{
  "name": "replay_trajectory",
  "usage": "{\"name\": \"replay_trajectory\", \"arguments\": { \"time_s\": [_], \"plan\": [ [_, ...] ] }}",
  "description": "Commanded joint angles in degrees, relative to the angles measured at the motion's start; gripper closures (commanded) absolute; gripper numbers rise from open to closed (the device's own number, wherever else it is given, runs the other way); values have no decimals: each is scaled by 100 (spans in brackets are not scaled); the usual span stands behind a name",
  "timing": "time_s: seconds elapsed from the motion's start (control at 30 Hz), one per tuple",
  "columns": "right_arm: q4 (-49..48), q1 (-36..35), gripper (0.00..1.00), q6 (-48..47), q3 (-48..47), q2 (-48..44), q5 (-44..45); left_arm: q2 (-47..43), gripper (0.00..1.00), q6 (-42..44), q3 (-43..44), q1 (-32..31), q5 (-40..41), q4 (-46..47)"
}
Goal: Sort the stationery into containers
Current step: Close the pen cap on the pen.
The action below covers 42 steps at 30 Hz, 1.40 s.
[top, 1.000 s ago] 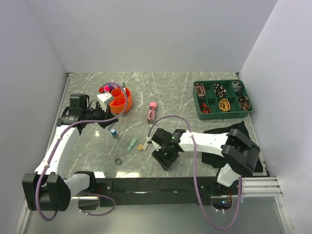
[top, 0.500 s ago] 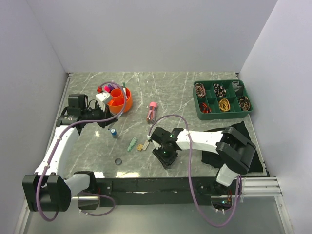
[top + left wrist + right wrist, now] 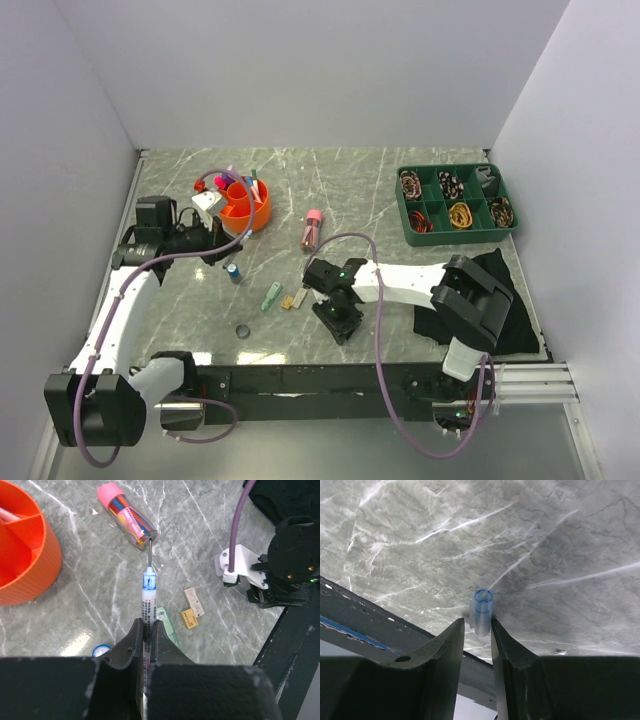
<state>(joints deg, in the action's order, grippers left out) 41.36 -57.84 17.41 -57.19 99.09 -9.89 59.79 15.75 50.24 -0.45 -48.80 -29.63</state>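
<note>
Near the front edge, the right arm's fingers (image 3: 477, 625) are closing on one small clear blue plastic cap (image 3: 482, 611). A bit farther and to the left, the left arm's fingers (image 3: 147, 627) are closed on one thin white pen (image 3: 146, 605), held over the grey stone tabletop (image 3: 380, 190).

I think the pen goes into the one round orange plastic pot (image 3: 260, 215), far left. It must first be lifted over the rim.

Lying loose are one green clip (image 3: 271, 296), two little yellowish eraser blocks (image 3: 189, 618), one small blue cylinder (image 3: 233, 272) and one pink-capped tube (image 3: 312, 230).
</note>
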Motion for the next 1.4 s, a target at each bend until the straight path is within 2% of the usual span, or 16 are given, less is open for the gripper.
{"name": "replay_trajectory", "arguments": {
  "time_s": [0.0,0.1,0.13,0.4,0.5,0.53,0.57,0.67,0.73,0.77,0.93,0.97,1.0,1.07,1.2,1.37],
  "plan": [
    [-594,-43,63,113,296,796,435,-187,96,-160,-93,27,-297,212],
    [-778,-51,87,79,331,840,470,-213,96,-116,-128,27,-341,107],
    [-849,-86,100,52,340,779,514,-222,96,-90,-111,27,-341,54],
    [-262,-157,100,-930,-336,-283,655,-56,96,481,266,27,-604,-727],
    [230,-148,100,-1562,-836,-741,927,348,96,1148,714,27,-999,-1631],
    [406,-148,100,-1687,-942,-942,980,497,97,1420,985,27,-1122,-2313],
    [381,-148,100,-2158,-1004,-1083,1233,829,98,2118,1127,27,-1341,-2781],
    [13,-148,100,-3063,-848,-1646,1847,1497,99,3055,1628,27,-1640,-4048],
    [-575,-157,100,-3636,-532,-2075,2165,1842,99,3450,2110,10,-1764,-4584],
    [-847,-148,100,-4335,-391,-2208,2315,2200,99,3435,2313,-51,-1782,-4883],
    [-3499,141,100,-6694,960,-3000,2782,3027,99,2672,3456,-649,-1695,-4904],
    [-3913,194,100,-7437,1181,-3062,2791,3160,99,2557,3588,-806,-1764,-4912],
    [-4630,316,100,-7802,1384,-3132,2730,3292,99,2434,3816,-877,-1991,-4912],
    [-5328,414,100,-8705,1911,-3185,2659,3723,99,2056,4010,-1122,-2221,-4912],
    [-7040,555,100,-9737,2527,-3177,2562,4233,99,1564,4354,-1405,-2485,-4895],
    [-7801,625,100,-10310,2889,-3317,2413,4559,99,1229,4398,-1519,-2460,-4895]
  ]
}}
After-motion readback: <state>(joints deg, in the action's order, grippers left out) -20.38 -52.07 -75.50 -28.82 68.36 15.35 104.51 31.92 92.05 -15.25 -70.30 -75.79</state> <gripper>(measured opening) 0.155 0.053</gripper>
